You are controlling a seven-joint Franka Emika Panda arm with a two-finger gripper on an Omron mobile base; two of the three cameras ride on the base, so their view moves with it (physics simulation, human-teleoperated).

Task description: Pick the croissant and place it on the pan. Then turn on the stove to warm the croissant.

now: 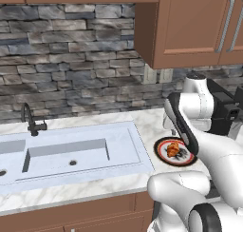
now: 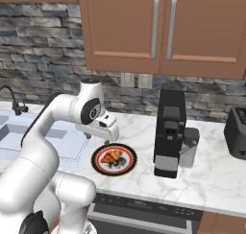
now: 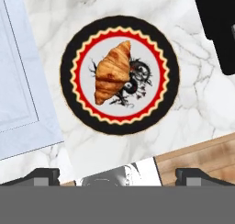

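- Left base view: I count one croissant (image 1: 173,149), a golden-brown ridged crescent, lying on one round plate (image 1: 161,152) with a black outer band and a red ring. The plate sits on the marble tabletop (image 1: 147,124), just right of one pale rectangular sink (image 1: 71,152) with one dark curved faucet (image 1: 31,119). The white arm crosses in front of the plate's right side. The wall is rough grey stone; the cabinets are smooth brown wood.
- Right base view: I see the claw (image 2: 106,141) hanging directly above the plate (image 2: 127,167), apart from it; I cannot judge the jaw gap from this angle. The croissant (image 2: 111,156) lies on the plate's left half. One black coffee machine (image 2: 169,130) stands right of the plate, and one dark toaster (image 2: 236,132) sits at the far right edge. An appliance under the counter shows as a dark strip at the lower front.
- Hand view: I see the claw (image 3: 117,176) with both dark tips spread wide and nothing between them. One croissant (image 3: 111,72) lies slanted on the plate (image 3: 69,71), which has a scalloped yellow-and-red ring and a dark motif at centre.
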